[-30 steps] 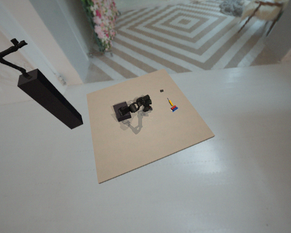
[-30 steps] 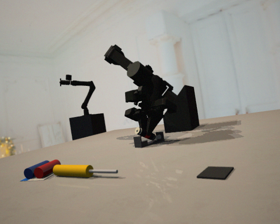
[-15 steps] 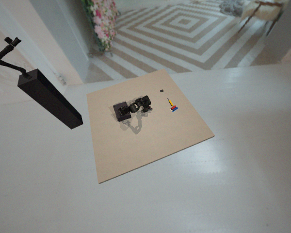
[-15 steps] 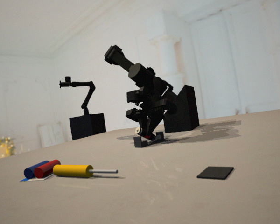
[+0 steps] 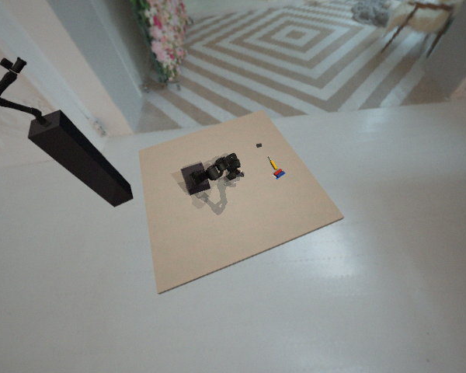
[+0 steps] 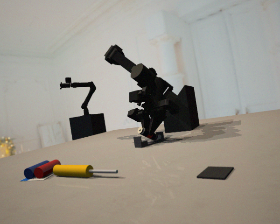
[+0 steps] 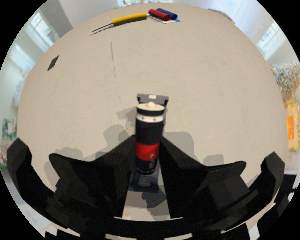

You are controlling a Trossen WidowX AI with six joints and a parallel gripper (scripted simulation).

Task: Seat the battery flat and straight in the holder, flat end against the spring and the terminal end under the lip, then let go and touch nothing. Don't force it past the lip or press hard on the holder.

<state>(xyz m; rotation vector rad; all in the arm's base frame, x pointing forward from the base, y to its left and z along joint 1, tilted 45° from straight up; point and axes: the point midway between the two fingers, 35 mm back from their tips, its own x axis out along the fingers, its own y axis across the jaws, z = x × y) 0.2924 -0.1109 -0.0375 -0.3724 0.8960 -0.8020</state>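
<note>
Exterior and wrist views show end effector (image 6: 148, 132) pinching battery (image 6: 146, 133) tilted over holder (image 6: 140, 142).

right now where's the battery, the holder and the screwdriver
battery (image 6: 146, 133), exterior view, on its black body just behind the white end cap
holder (image 6: 139, 142), exterior view, on its raised near end wall
screwdriver (image 6: 72, 170), exterior view, on the middle of its yellow handle

Bright, soft shadows, blurry backgrounds, fisheye wrist view
</note>
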